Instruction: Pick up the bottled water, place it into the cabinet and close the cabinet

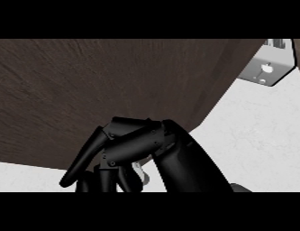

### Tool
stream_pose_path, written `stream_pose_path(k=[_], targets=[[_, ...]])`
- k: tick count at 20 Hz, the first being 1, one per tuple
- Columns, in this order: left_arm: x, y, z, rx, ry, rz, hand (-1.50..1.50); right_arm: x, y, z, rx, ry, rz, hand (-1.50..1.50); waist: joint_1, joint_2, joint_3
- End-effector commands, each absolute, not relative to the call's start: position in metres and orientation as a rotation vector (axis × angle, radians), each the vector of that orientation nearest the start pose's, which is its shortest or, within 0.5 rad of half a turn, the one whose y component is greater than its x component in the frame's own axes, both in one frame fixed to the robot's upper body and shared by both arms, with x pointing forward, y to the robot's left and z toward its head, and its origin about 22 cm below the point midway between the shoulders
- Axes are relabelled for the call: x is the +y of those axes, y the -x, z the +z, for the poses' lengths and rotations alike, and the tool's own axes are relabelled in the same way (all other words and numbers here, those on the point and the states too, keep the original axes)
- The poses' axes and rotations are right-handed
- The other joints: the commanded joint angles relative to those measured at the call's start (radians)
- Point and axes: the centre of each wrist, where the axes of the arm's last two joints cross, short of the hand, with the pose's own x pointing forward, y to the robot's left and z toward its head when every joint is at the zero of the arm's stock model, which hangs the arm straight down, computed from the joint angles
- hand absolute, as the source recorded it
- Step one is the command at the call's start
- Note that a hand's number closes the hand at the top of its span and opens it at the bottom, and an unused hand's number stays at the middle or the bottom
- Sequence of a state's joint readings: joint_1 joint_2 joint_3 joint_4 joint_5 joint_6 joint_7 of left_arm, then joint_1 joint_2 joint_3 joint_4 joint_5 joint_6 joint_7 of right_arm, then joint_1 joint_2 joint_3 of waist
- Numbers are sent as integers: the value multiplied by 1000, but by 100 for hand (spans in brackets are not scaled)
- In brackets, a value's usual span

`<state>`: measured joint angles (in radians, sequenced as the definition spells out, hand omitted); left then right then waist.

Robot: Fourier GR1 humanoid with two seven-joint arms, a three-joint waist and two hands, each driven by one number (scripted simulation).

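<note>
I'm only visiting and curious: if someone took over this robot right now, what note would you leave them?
Right hand: low in the head view, fingers curled at the cabinet door's edge, holding no bottle.
Left hand: out of view.
Cabinet: its dark wood panel fills the upper left, and a metal toaster-like appliance shows at the top right on the white counter.
Done: the bottle seems picked up and put inside.
Left: finish closing the cabinet.

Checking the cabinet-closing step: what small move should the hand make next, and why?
Probably push the wooden door slightly further: the right hand lies at its lower edge, and a metal toaster-like appliance shows beyond it, so it looks ajar.
</note>
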<state>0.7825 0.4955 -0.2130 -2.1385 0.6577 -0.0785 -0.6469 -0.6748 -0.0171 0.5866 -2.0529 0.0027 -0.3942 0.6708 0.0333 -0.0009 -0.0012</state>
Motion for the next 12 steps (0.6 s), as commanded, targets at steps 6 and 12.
stream_pose_path(k=[6, 12], targets=[[314, -43, 44, -1927, 281, 272, 150, -58, -279, 220, -1844, -425, 420, 150, -10, 2, 1], [335, -37, 44, -1914, 269, 278, 150, -56, -325, 214, -1774, -397, 418, 150, -12, 3, 1]])
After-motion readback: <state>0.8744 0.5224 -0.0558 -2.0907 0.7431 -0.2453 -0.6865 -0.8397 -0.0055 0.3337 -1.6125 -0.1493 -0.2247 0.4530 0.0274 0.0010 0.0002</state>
